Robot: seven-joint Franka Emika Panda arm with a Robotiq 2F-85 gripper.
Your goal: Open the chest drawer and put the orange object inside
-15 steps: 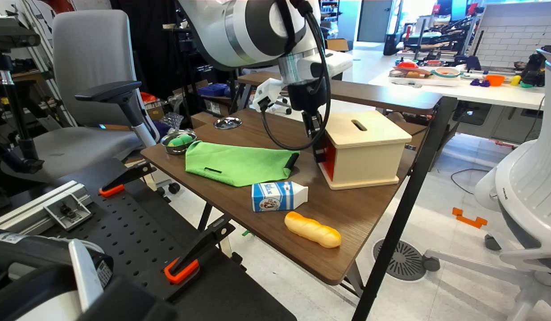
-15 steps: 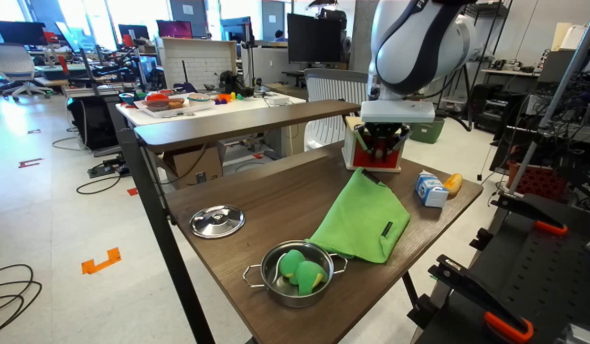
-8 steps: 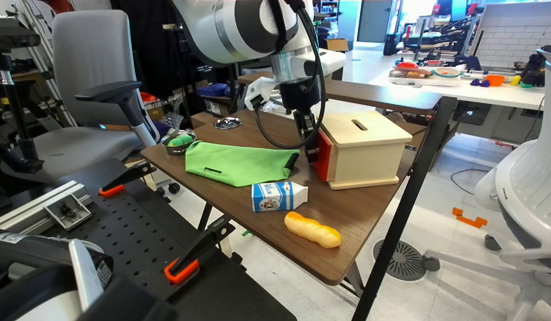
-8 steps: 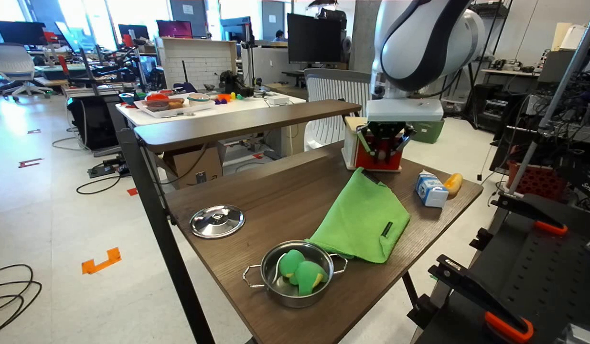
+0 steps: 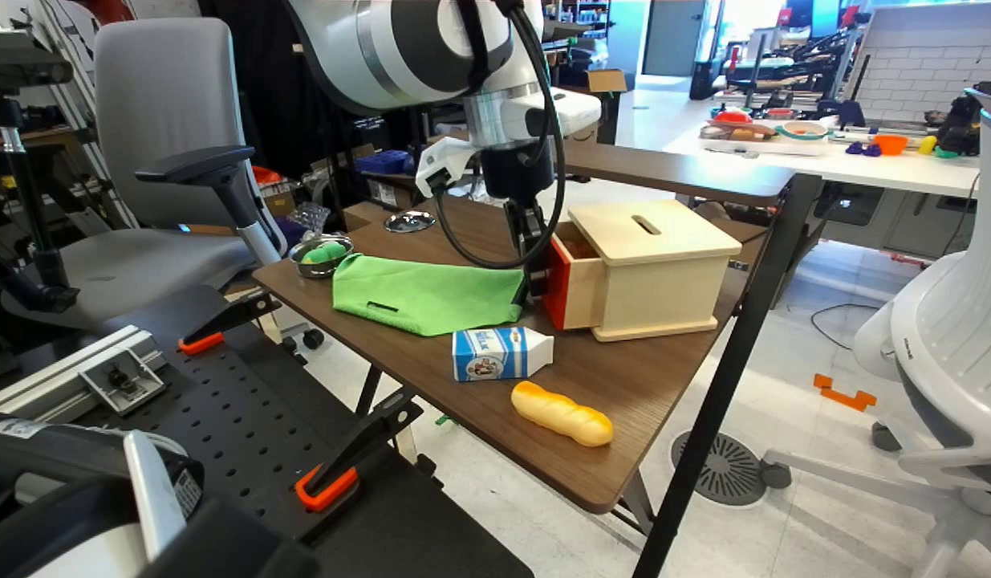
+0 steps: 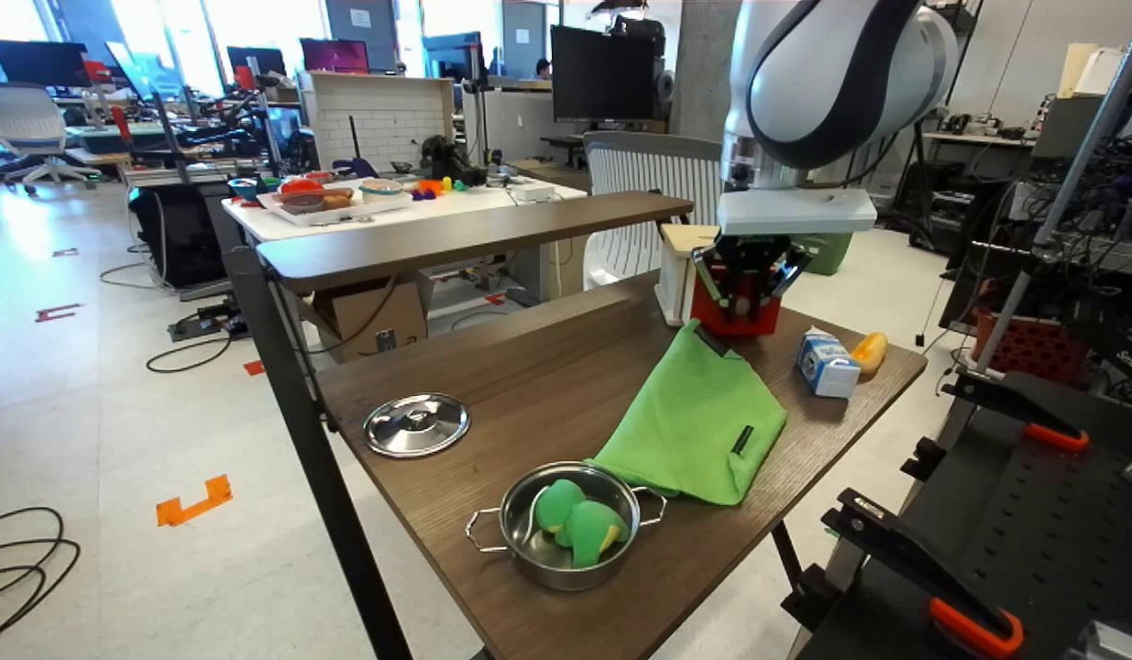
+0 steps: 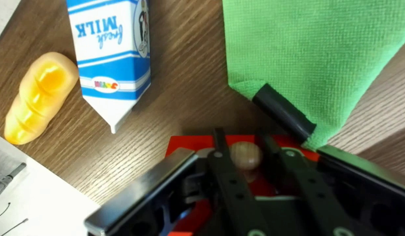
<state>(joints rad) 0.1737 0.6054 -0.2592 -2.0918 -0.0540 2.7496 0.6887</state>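
Note:
The pale wooden box (image 5: 662,293) stands on the table with its drawer partly pulled out. The drawer's red front (image 5: 554,299) shows also in an exterior view (image 6: 758,327) and in the wrist view (image 7: 191,141). My gripper (image 7: 240,136) has its fingers on both sides of the round wooden knob (image 7: 245,156) on that front and looks shut on it. In one exterior view the gripper (image 5: 534,287) hides the knob. The orange object (image 5: 562,413) is a twisted yellow-orange piece on the table; it lies beside the carton in the wrist view (image 7: 41,98), away from my gripper.
A blue-and-white milk carton (image 5: 499,354) lies beside the orange object. A green cloth (image 5: 423,293) lies in front of the drawer, its black-edged corner close to the red front. A pot (image 6: 566,576) with green toys and a lid (image 6: 417,424) stand farther along the table.
My gripper has moved away from the box. The drawer has slid out with it, from shut to partly open, so its wooden side and inside now show. The orange object and carton stay still.

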